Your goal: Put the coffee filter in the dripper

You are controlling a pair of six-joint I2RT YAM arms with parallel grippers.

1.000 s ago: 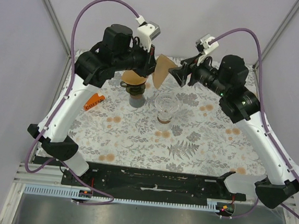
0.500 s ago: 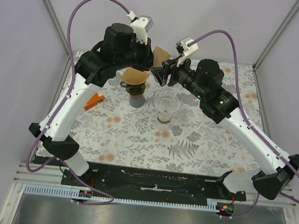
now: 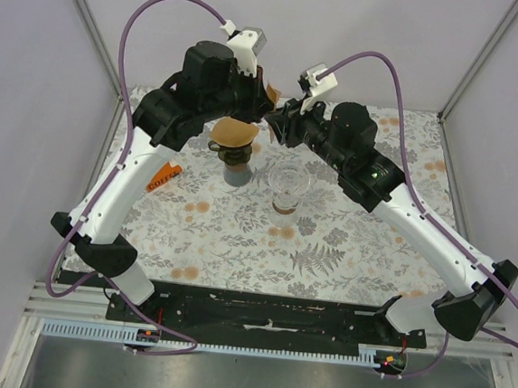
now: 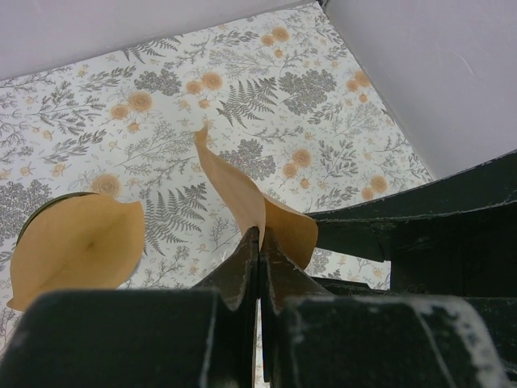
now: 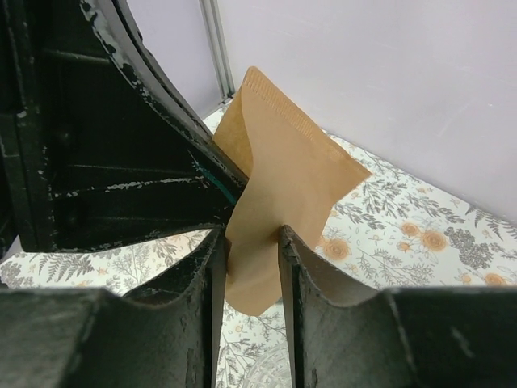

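My left gripper [image 3: 263, 104] is shut on a brown paper coffee filter [image 3: 272, 93], held up in the air at the back of the table. In the left wrist view the filter [image 4: 242, 190] stands out of the closed jaws [image 4: 258, 236]. My right gripper [image 3: 278, 123] faces it with its jaws apart. The filter [image 5: 283, 174] hangs between the two right fingers [image 5: 249, 234], which are not pressed together. The clear glass dripper [image 3: 289, 184] stands on the table below and in front of both grippers; its rim shows in the right wrist view [image 5: 271, 376].
A stack of brown filters [image 3: 234, 134] sits on a dark holder left of the dripper, also in the left wrist view [image 4: 77, 246]. An orange packet [image 3: 163, 178] lies at the left. The floral tablecloth [image 3: 327, 245] covers the table, with grey walls behind.
My right arm has swung left toward the left gripper until its open jaws straddle the filter. The left gripper has moved the filter slightly back.
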